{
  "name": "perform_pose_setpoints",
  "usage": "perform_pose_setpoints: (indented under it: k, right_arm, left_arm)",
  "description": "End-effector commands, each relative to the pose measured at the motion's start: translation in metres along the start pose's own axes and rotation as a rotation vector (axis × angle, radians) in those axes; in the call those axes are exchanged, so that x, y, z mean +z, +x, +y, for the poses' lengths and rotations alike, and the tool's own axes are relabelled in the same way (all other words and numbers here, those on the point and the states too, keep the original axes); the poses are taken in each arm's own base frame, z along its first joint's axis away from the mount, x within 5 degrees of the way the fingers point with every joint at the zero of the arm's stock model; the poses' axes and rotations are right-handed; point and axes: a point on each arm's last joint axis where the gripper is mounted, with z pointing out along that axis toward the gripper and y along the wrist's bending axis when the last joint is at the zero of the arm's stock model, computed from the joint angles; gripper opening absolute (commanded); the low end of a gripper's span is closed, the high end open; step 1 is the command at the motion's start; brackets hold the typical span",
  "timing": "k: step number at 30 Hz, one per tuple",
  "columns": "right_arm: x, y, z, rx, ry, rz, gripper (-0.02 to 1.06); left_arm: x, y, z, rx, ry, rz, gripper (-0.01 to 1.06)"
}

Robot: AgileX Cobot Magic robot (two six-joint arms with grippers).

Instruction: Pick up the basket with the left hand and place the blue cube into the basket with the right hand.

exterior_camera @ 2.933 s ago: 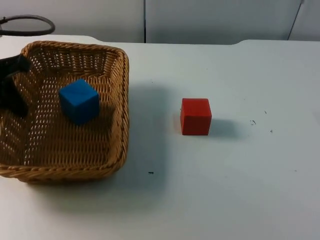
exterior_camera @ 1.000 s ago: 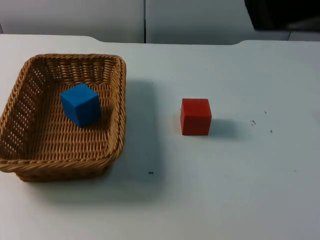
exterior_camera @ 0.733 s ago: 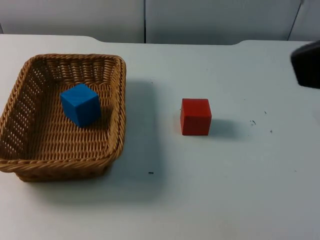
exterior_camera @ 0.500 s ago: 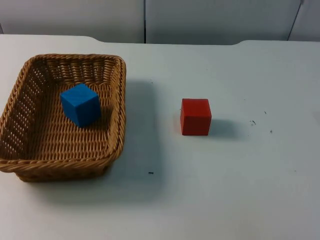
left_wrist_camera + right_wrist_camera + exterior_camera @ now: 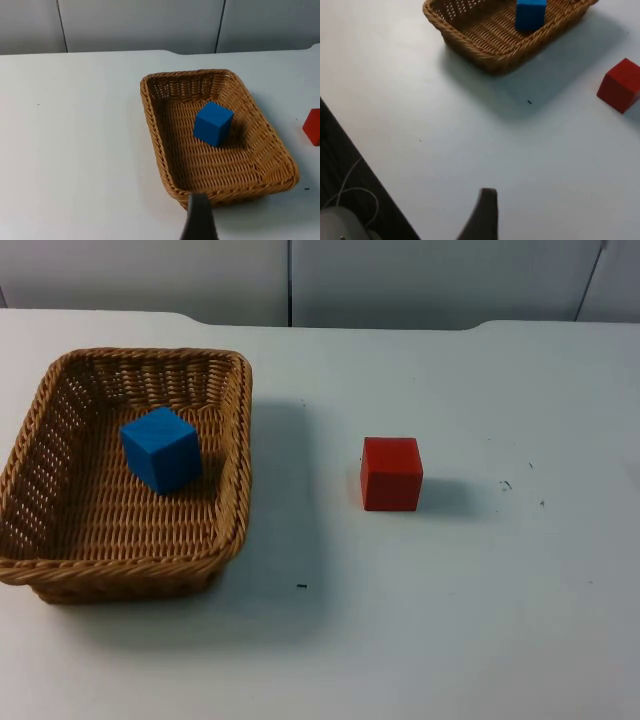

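The wicker basket (image 5: 240, 440) rests flat on the white table at the left, and nothing holds it. A blue cube (image 5: 160, 448) lies inside it, toward the back. From the left wrist view the basket (image 5: 150, 115) and the blue cube (image 5: 213, 123) lie ahead, with my left gripper (image 5: 199, 224) raised just short of the basket's near rim. My right gripper (image 5: 482, 215) hangs high over bare table, well away from the basket (image 5: 485, 52) and blue cube (image 5: 530, 14).
A red cube (image 5: 391, 473) stands alone on the table to the right of the basket, also seen as the red cube (image 5: 312, 126) and the red cube (image 5: 620, 85). The table's edge (image 5: 365, 155) drops to dark floor near the right gripper.
The basket, held up at its left rim 2.9 s ago, now sits lower on the table with the left arm drawn away. The right arm swept past the upper right and left.
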Motion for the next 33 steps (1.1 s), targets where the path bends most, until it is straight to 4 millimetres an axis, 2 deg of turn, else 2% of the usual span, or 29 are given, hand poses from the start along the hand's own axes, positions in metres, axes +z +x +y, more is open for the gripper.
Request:
perform_pose_setpoints:
  k: [1, 11, 15, 18, 21, 22, 23, 26, 33]
  right_arm:
    - [-0.006, 0.003, 0.001, 0.01, -0.025, -0.027, 0.78]
    - [-0.063, 0.028, -0.003, 0.033, -0.099, -0.192, 0.78]
    - [-0.072, 0.038, -0.005, 0.038, -0.097, -0.193, 0.78]
    - [-0.074, 0.051, -0.008, 0.033, -0.069, -0.109, 0.78]
    - [-0.075, 0.052, -0.01, 0.05, -0.055, -0.121, 0.78]
    - [-0.075, 0.052, -0.01, 0.05, -0.055, -0.121, 0.78]
    - [-0.074, 0.052, -0.009, 0.052, -0.06, -0.121, 0.78]
    - [-0.069, 0.052, -0.007, 0.045, -0.079, -0.134, 0.78]
    - [-0.07, 0.052, -0.007, 0.04, -0.08, -0.137, 0.78]
  left_arm:
    - [-0.003, 0.0, 0.0, -0.004, -0.004, 0.0, 0.59]
    - [-0.003, 0.006, 0.006, 0.037, -0.07, 0.063, 0.59]
    - [-0.003, 0.007, 0.006, 0.02, -0.074, 0.069, 0.59]
    - [0.001, 0.01, 0.008, 0.003, -0.08, 0.089, 0.62]
    - [0.004, 0.01, 0.009, -0.006, -0.078, 0.072, 0.78]
    - [0.004, 0.01, 0.009, -0.006, -0.078, 0.072, 0.78]
    - [0.004, 0.01, 0.01, 0.0, -0.085, 0.068, 0.86]
    - [0.006, 0.011, 0.012, -0.001, -0.087, 0.065, 0.95]
    - [0.006, 0.011, 0.012, 0.005, -0.072, 0.066, 0.96]
